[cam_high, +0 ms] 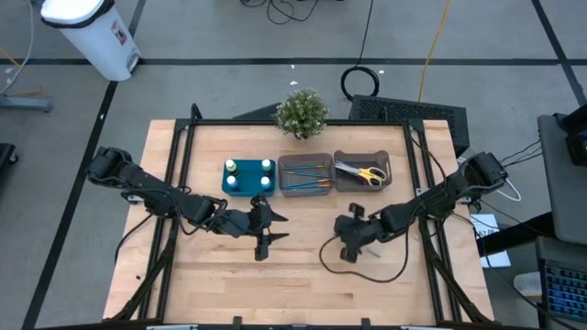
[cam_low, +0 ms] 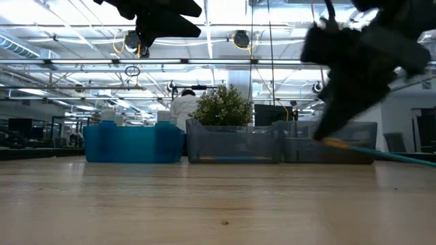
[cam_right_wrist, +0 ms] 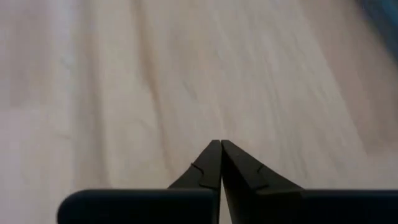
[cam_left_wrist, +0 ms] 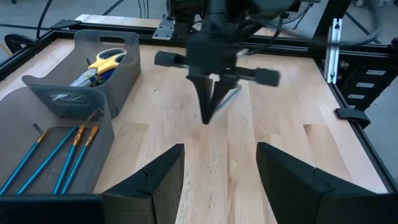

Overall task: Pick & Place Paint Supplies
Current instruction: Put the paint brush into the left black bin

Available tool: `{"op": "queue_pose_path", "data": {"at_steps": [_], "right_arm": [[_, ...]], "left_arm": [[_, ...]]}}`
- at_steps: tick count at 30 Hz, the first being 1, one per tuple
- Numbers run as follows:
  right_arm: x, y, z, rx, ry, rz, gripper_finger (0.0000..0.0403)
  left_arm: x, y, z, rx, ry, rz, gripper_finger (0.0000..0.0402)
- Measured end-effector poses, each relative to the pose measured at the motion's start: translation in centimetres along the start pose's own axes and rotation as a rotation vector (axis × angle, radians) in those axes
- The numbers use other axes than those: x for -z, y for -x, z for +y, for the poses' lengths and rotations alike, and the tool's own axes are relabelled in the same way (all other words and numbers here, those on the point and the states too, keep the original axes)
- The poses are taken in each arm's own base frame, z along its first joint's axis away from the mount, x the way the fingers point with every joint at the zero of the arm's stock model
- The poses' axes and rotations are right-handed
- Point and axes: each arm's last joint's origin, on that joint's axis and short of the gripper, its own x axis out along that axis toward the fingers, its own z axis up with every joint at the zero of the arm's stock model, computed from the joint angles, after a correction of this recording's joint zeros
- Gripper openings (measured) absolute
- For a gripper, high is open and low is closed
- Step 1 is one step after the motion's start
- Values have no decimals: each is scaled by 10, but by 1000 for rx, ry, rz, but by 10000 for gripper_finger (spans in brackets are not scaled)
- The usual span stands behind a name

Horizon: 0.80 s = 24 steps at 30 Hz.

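The step in hand looks like the lift of one brush. The right hand (cam_high: pixel 348 240), toward 4 o'clock of the wooden desk's (cam_high: pixel 303 284) middle in the high view, points down at a slant with its fingers pressed together. In the low view a thin blue brush-like stick with an orange ferrule (cam_low: pixel 381 151) juts from its tips, clear of the boards. I judge it pinched there, though the right wrist view shows only the closed tips above bare wood.

The left hand (cam_high: pixel 268 229) hangs just to 9 o'clock of the middle. Its fingers are spread and hold nothing, and it faces the right hand across a gap.

The other supplies sit in a row at 12 o'clock, in front of the small green potted plant (cam_high: pixel 301 112):
- The white-capped little bottles (cam_high: pixel 267 166) stand in the teal square tray (cam_high: pixel 248 190).
- More blue sticks (cam_high: pixel 305 180) lie in the middle grey translucent bin (cam_high: pixel 304 158).
- The yellow-handled scissors (cam_high: pixel 370 172) rest in the grey bin (cam_high: pixel 386 159) toward 1 o'clock.

The task seems nearly done, with this stick the last piece outside a container. The next move calls for:
- raising the stick high enough to clear the bin wall
- carrying it toward 12 o'clock over the middle bin
- turning it to lie along the other sticks
- parting the fingers only when it is low inside

The long free end may swing or catch the rim on the way.
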Motion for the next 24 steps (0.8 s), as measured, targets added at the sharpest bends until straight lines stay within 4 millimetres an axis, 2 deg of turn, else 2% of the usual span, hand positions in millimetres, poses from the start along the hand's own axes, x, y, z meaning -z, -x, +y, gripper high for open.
{"op": "queue_pose_path", "data": {"at_steps": [8,14,19,24], "right_arm": [[-40,11,18,-144,161,-239,0],[-75,29,17,-158,244,-422,0],[-100,55,-1,-125,281,-594,0],[-120,78,-35,-69,297,-699,0]], "left_arm": [[1,0,0,-2,-2,6,209],[1,0,0,-2,-2,7,209],[1,0,0,-2,-2,7,209],[1,0,0,-2,-2,7,209]]}}
